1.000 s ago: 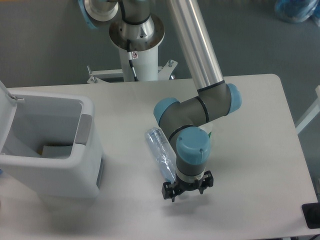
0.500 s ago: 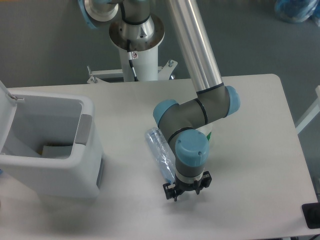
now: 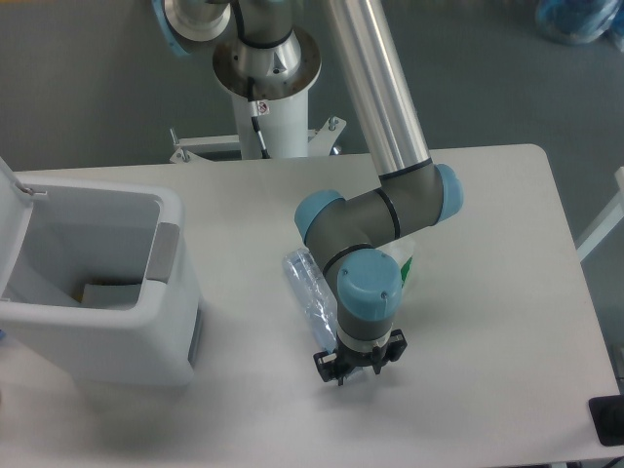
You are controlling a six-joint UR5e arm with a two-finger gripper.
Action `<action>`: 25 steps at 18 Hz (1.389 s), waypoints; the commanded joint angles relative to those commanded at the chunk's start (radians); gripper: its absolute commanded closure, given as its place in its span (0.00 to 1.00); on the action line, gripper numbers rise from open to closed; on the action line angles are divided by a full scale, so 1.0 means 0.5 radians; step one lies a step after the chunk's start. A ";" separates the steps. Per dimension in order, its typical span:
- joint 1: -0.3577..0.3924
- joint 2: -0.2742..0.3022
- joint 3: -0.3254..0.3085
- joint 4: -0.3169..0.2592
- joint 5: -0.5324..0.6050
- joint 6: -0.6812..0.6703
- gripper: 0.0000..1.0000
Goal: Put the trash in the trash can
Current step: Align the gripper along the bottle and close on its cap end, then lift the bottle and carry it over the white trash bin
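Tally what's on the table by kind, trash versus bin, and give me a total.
Trash: 2, a bottle and a wrapper, mostly hidden behind the arm
Bin: 1, the trash can, lid open
Total: 3

Robot lab: pedestal-mounted arm, bare white table, grey carpet.

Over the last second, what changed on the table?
The gripper drifted a little left in the picture, toward the near end of the crushed bottle, and the wrist and elbow shifted left with it. Nothing was grasped or released. The bottle, the wrapper partly hidden behind the arm, and the open trash can stayed put.
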 joint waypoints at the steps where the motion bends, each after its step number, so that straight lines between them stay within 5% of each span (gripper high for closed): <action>1: 0.000 0.000 0.000 0.003 0.000 -0.003 0.49; 12: 0.000 0.028 0.003 0.000 -0.009 0.003 0.71; 21: -0.012 0.346 0.257 0.132 -0.058 0.028 0.73; 25: 0.000 0.613 0.337 0.215 -0.459 -0.003 0.73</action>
